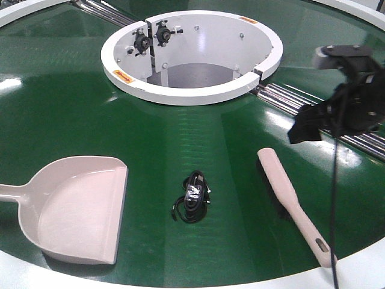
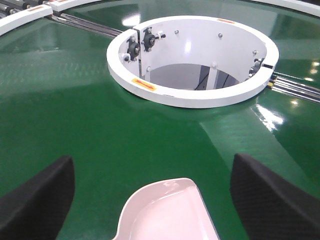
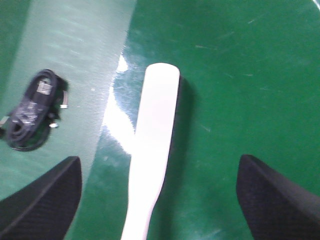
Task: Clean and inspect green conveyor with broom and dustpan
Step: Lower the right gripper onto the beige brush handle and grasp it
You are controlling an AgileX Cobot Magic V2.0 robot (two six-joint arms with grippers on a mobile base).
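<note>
"So, where does everything sit?"

"Your green conveyor (image 1: 60,108) fills the front view, with the white ring opening (image 1: 180,97) at upper centre. The dustpan (image 1: 78,211) lies at lower left and the broom (image 1: 289,201) at lower right, its handle toward the bottom edge. A coiled black cable (image 1: 192,195) lies between them, touching neither. Your left gripper (image 2: 152,159) is spread wide short of the dustpan, pointing across the belt toward the ring. Your right gripper (image 3: 159,159) hangs spread over the broom, one finger either side, gripping nothing."

"What could go wrong?"

"The belt looks slick, so I'd expect the broom to skid or twist if your fingers close off-centre on its narrow back. The ring is an open hole, and a sweep toward the top of the frame could push the cable into it or onto the metal rollers (image 1: 289,99). The cable's loose loops may also snag in the bristles instead of sliding."

"And the materials?"

"The belt is glossy dark green, streaked with glare. The ring has a smooth white wall. The dustpan is pale pink-beige plastic, shallow with raised sides. The broom is the same plastic, long and flat, with dark bristles beneath and a slot in the handle. The cable is thin, black and bundled."
</note>
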